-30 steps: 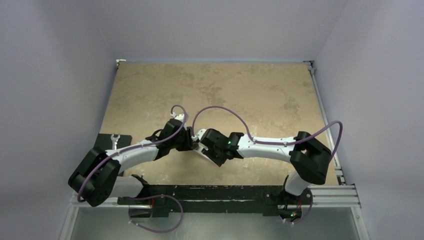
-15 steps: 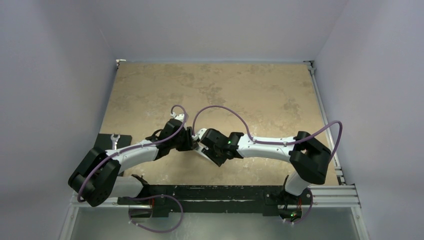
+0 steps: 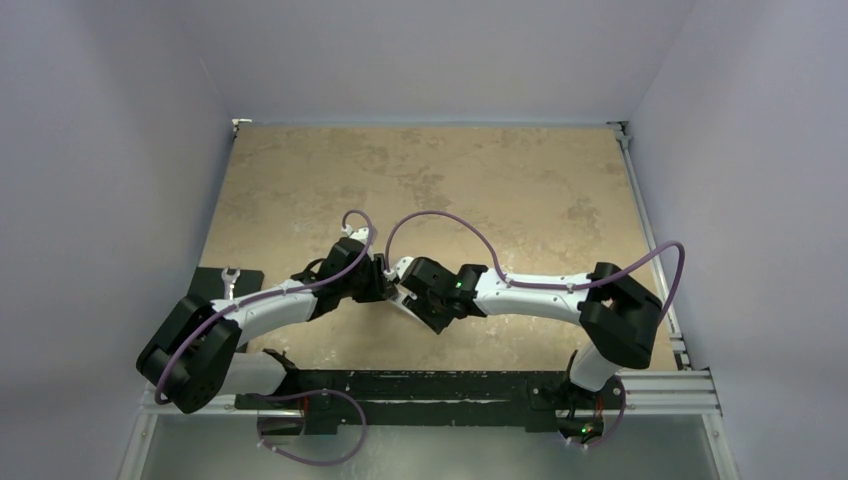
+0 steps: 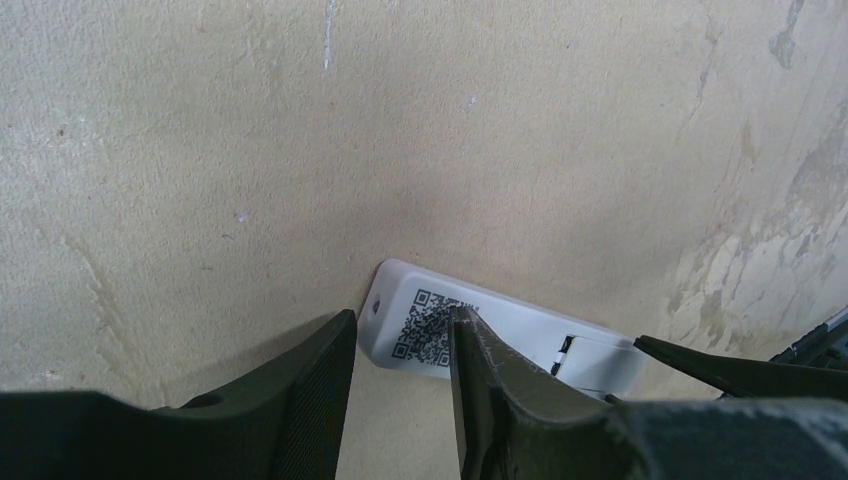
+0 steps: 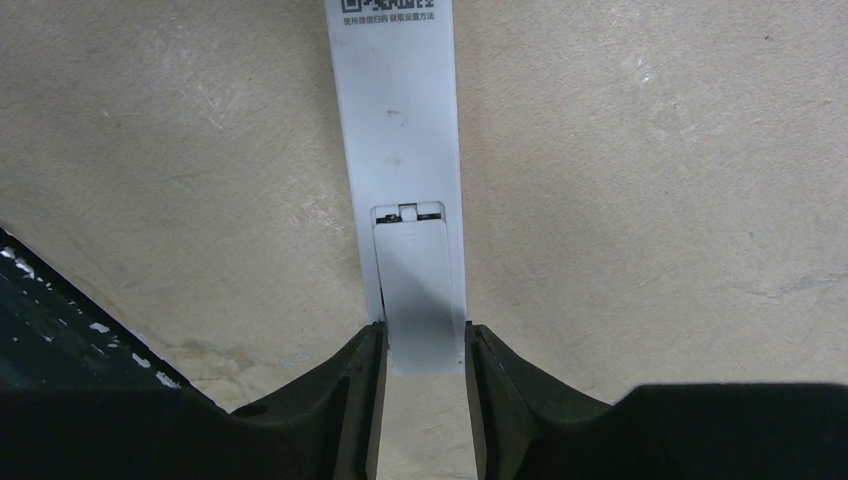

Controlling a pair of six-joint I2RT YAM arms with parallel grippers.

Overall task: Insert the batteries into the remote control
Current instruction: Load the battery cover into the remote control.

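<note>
The remote control lies back-up on the table, in its near middle part, between the two arms; no batteries show in any view. The right gripper has its fingers close on both sides of the end with the battery cover; whether they press or only touch, I cannot tell. The left gripper stands half spread over the end with the QR label; a grasp there I cannot confirm. I judge the cover is the work now; it is best to steady the label end, slide straight along the body, and not tilt it.
</note>
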